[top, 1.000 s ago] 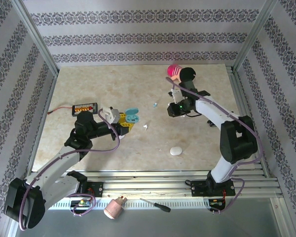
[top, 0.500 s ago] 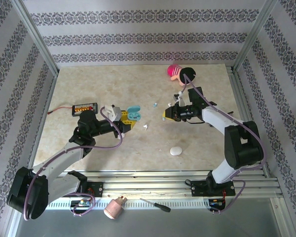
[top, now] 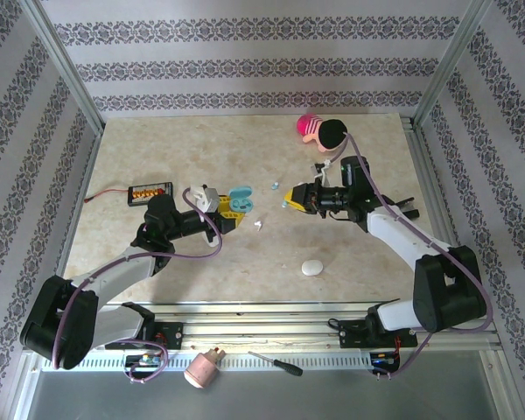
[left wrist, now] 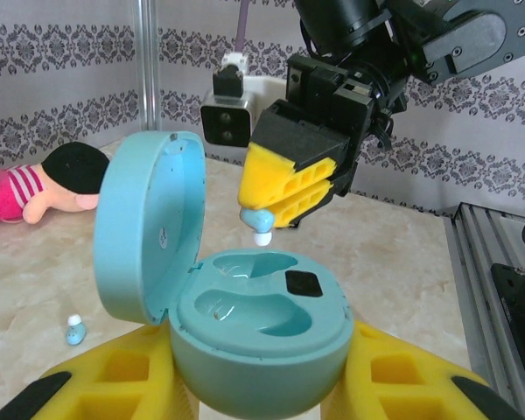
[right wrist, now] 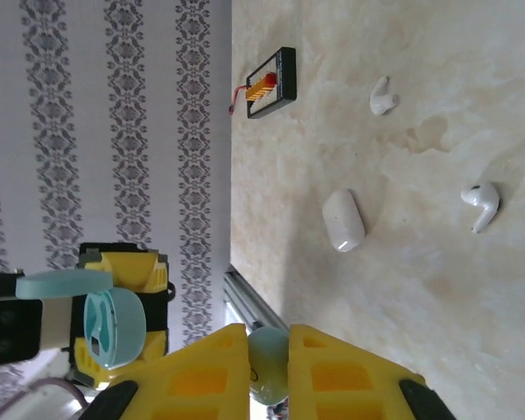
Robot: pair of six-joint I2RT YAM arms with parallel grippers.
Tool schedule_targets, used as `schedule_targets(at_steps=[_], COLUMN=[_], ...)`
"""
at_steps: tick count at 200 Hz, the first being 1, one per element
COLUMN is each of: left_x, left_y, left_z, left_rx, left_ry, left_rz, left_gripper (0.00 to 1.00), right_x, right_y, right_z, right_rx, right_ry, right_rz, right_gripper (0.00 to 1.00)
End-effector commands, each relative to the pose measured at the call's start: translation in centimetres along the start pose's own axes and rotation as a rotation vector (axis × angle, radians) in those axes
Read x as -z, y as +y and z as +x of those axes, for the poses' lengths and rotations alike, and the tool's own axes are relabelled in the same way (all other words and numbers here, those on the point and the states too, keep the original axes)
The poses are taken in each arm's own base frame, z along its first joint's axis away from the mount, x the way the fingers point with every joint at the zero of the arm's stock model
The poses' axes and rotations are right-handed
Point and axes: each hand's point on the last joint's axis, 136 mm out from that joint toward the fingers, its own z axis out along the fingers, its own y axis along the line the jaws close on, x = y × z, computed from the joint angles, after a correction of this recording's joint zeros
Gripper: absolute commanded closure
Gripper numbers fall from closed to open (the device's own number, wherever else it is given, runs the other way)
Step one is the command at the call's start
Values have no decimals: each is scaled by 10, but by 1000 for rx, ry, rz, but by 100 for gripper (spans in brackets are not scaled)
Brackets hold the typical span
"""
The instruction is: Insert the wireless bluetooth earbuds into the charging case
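Light-blue earbud (left wrist: 257, 221), long axis roughly upright with its white tip pointing down, is pinched tight in the right gripper (left wrist: 271, 210), whose arm stretches low toward the left, off to the right of the open charging case (left wrist: 255, 325) clamped in the left gripper (top: 230, 215).

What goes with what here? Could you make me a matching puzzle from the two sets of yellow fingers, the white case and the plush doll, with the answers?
Things:
1. right fingers
2. left fingers
3. white case
4. plush doll

States:
A. lies at the far edge of the table
B. hold the blue case, lid open
C. lies shut on the table, apart from both arms
D. pinch a light blue earbud

Pairs: 1-D, 2-B, 3-C, 4-A.
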Motion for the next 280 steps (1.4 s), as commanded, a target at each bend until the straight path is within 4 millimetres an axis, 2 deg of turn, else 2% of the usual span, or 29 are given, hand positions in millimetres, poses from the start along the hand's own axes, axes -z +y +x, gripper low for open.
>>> schedule_targets(at_steps=[1,34,107,159,247,280], left_x=[1,0,-3,-4,-14,-17], left_y=[-1,-2,-2,-2,15,19], left_z=[-16,-8,-10,-4,3,2], left_rx=[-41,-43,-50,-47,-96,-83], left_ry=[-49,-16,-47,-32,-43,-72], left_rz=[18,25,44,53,-14,-17], left_gripper=[70,70,70,70,71,71], right_x=[-4,-8,-16,-14,-20,-20], right_y=[16,32,42,38,76,81], right_z=[5,11,12,11,19,18], right_rx=[-76,-85,-254,-345,-293,-246], right_ry=[23,56,32,36,59,51], right_rz=[-67,-110,-94,-86,-125,-137], right_gripper=[92,91,93,95,95,95])
